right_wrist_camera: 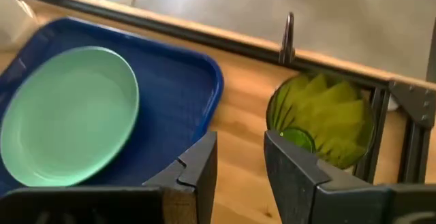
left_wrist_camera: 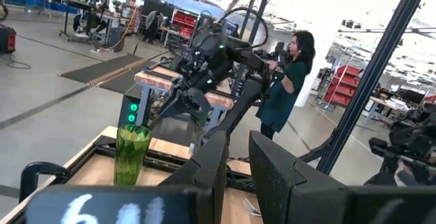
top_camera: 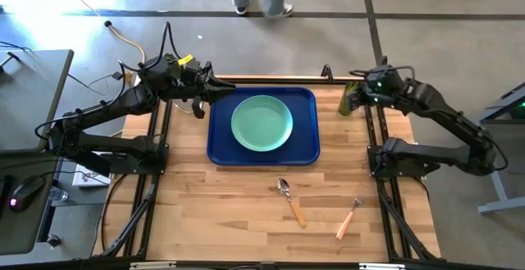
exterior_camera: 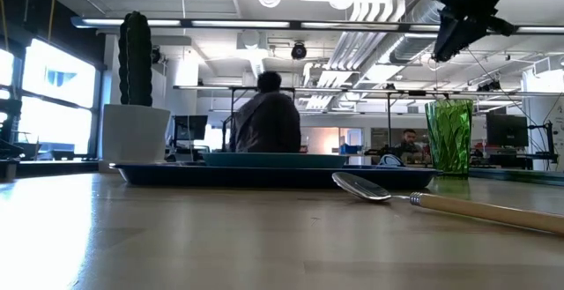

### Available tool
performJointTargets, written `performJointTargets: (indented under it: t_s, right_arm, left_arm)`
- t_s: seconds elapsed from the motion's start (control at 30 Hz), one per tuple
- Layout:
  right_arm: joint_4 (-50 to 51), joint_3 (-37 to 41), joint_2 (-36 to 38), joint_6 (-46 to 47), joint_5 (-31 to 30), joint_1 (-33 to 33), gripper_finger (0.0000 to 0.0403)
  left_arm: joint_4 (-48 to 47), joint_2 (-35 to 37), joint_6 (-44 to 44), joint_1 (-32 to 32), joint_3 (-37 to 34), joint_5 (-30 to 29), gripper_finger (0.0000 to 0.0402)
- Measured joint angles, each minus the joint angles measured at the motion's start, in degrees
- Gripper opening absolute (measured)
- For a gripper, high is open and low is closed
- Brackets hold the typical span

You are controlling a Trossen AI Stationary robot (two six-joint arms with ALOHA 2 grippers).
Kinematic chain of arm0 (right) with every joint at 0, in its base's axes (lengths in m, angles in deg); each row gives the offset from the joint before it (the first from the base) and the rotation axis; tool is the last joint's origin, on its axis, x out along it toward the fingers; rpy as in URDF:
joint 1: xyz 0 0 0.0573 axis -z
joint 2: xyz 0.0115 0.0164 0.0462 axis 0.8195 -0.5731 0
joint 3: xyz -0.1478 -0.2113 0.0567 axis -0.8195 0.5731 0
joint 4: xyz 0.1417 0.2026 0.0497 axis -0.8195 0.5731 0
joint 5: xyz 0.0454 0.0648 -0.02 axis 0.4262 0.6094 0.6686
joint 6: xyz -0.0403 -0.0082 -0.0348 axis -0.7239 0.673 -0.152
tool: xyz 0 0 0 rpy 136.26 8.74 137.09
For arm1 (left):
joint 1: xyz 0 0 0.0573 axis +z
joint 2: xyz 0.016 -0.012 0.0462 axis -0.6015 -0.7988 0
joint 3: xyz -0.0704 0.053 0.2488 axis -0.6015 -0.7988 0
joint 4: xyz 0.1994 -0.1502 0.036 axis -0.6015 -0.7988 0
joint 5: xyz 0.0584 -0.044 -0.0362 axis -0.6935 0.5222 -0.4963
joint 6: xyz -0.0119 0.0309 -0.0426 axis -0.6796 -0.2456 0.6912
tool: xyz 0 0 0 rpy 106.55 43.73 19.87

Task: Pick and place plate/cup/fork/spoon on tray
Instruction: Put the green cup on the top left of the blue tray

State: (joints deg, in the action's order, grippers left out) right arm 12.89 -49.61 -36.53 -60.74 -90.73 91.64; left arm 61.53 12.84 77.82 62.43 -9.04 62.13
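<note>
The mint-green plate (top_camera: 262,123) lies flat on the dark blue tray (top_camera: 220,143) at the table's middle far side; both also show in the right wrist view, plate (right_wrist_camera: 68,115) and tray (right_wrist_camera: 184,88). The green cup (right_wrist_camera: 320,118) stands upright on the table past the tray's far right corner, and shows in the low view (exterior_camera: 449,136). My right gripper (right_wrist_camera: 240,166) is open and empty, high above and beside the cup (exterior_camera: 465,12). The spoon (top_camera: 291,200) and fork (top_camera: 350,217) lie on the table near the front. My left gripper (top_camera: 216,89) is open and empty over the tray's far left corner.
A cactus in a white pot (exterior_camera: 135,105) stands at the tray's far left, under my left arm. The table's metal frame runs along the far edge behind the cup (right_wrist_camera: 289,37). People stand in the room beyond (left_wrist_camera: 289,81).
</note>
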Motion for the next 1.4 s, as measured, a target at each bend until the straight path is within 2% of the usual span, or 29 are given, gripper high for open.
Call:
performJointTargets:
  t_s: [0.1,0.43,1.03,1.2,1.4]
  right_arm:
    - [1.10,0.00,-1.75,-1.35,1.91,2.62,0.0122]
    - [2.14,0.00,-8.37,-3.13,3.67,6.63,0.0192]
    - [1.88,-0.02,-21.09,-9.61,3.97,7.73,0.0192]
    - [1.95,-0.02,-24.04,-10.17,3.96,7.73,0.0169]
    - [1.91,-0.02,-25.22,-8.84,3.94,7.73,0.0091]
  left_arm:
    - [0.00,0.00,0.00,0.00,0.00,0.00,0.0056]
    - [-0.15,0.00,0.00,0.00,0.00,-0.02,0.0056]
    - [-1.63,-0.02,0.00,0.02,0.00,0.00,0.0055]
    - [-1.64,-0.02,0.02,0.02,-0.01,-0.01,0.0056]
    - [-1.74,-0.02,0.02,0.02,0.00,-0.01,0.0055]
